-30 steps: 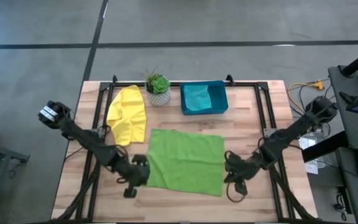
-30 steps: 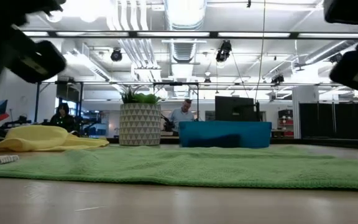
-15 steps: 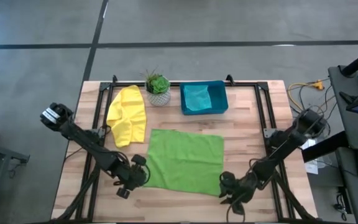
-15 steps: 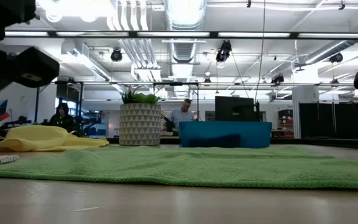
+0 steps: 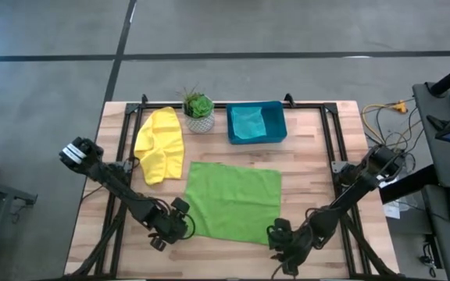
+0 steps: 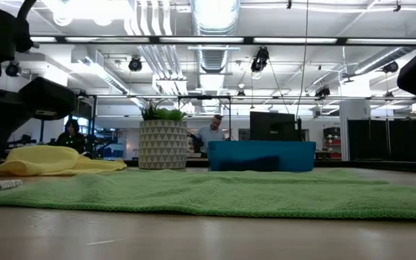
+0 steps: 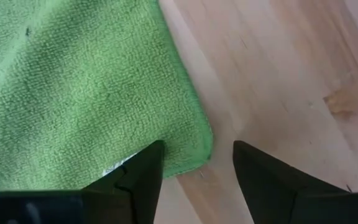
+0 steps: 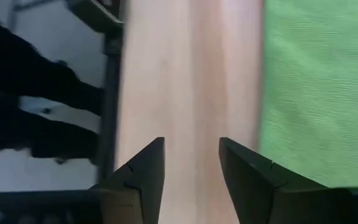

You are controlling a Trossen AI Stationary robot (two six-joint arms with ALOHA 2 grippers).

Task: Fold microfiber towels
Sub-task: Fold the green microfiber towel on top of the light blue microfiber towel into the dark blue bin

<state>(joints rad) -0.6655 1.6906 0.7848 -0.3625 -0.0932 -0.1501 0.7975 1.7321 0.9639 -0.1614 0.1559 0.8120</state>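
On the wooden table (image 5: 311, 148), centre, the light green towel (image 5: 233, 201) lies spread flat, one layer, edges roughly square to the table. Left gripper (image 5: 180, 221) sits at the towel's 8 o'clock corner; in the left wrist view the left gripper (image 7: 196, 163) has its fingers (image 7: 140, 174) parted, the rounded corner of the green towel (image 7: 86, 81) lying between them on bare wood, nothing pinched. Right gripper (image 5: 281, 238) is at the towel's 4 o'clock corner, just off the cloth's edge. In the right wrist view the right gripper (image 8: 191, 163) shows its fingers (image 8: 143, 171) apart over bare wood, with the green towel (image 8: 319, 87) off to one side; nothing held.

Yellow towel (image 5: 160, 145) lies crumpled at 10 o'clock from the green one, close beside it. Potted plant (image 5: 199, 110) stands at 11 o'clock near the table's far edge. Teal-blue tray (image 5: 279, 125) sits at 12 o'clock, with a teal towel (image 5: 248, 122) folded inside it.

Low view: green towel (image 6: 215, 191) flat across the foreground, yellow towel (image 6: 53, 160) heaped, plant pot (image 6: 162, 143) and tray (image 6: 262, 154) behind. People are visible in the room beyond.
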